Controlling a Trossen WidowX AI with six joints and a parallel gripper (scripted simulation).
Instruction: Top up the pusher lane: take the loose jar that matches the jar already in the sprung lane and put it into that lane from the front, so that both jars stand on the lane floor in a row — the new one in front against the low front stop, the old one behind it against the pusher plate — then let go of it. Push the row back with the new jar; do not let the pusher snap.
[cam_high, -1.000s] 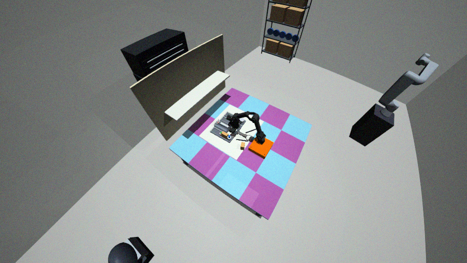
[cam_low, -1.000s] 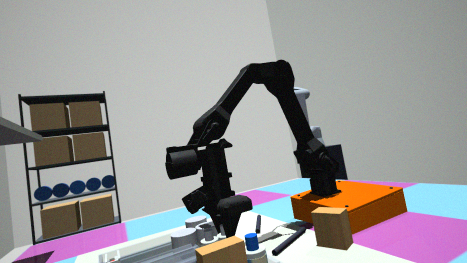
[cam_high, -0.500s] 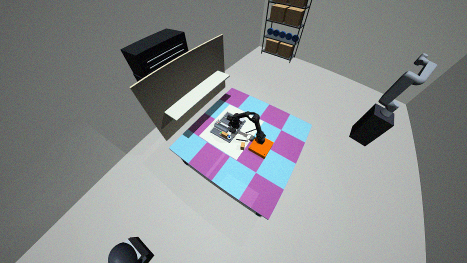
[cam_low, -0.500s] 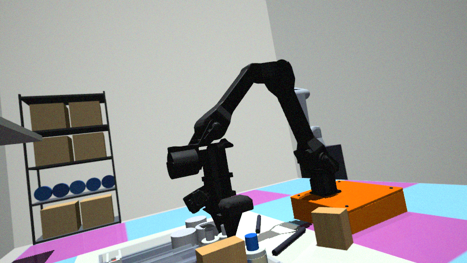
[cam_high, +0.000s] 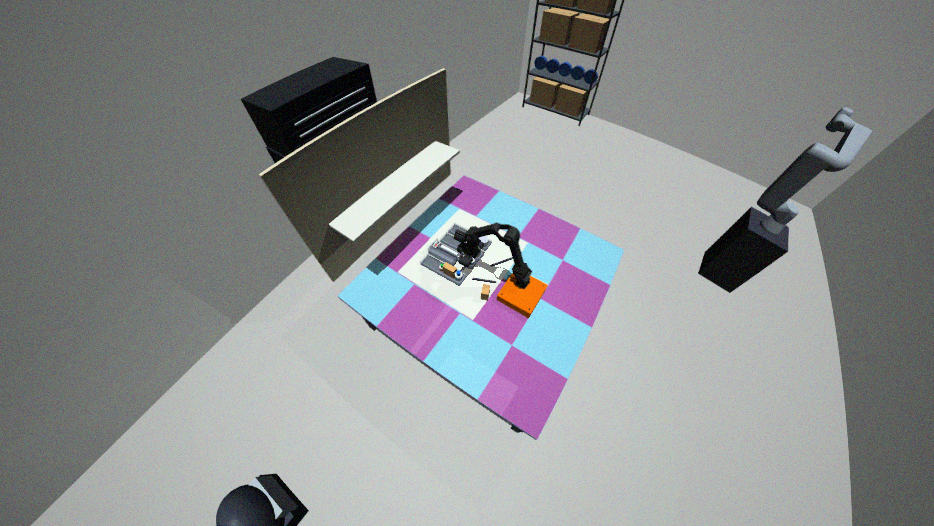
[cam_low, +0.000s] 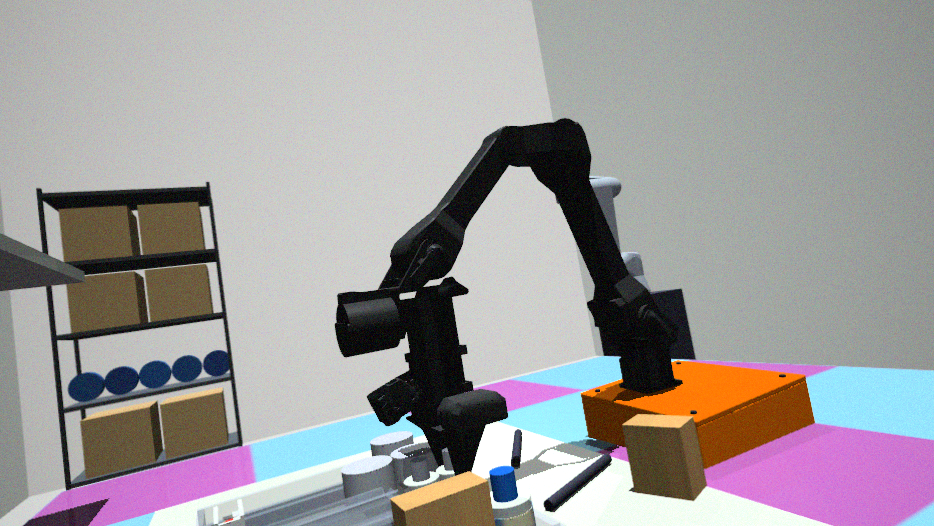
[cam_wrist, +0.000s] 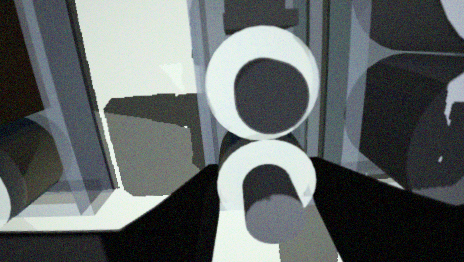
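In the wrist view my gripper is shut on a white jar with a grey lid, its black fingers on either side. Just ahead stands a matching white jar with a grey lid, between the grey rails of the pusher lane. The two jars look touching or nearly so. A dark plate shows behind the far jar. In the exterior view the gripper points down at the rack, with a jar showing just left of the fingers. The rack is small in the top view.
Larger grey cylinders stand in the neighbouring lanes. A blue-lidded jar, a tan box, a tan block and two dark rods lie near the rack front. The arm's orange base is to the right.
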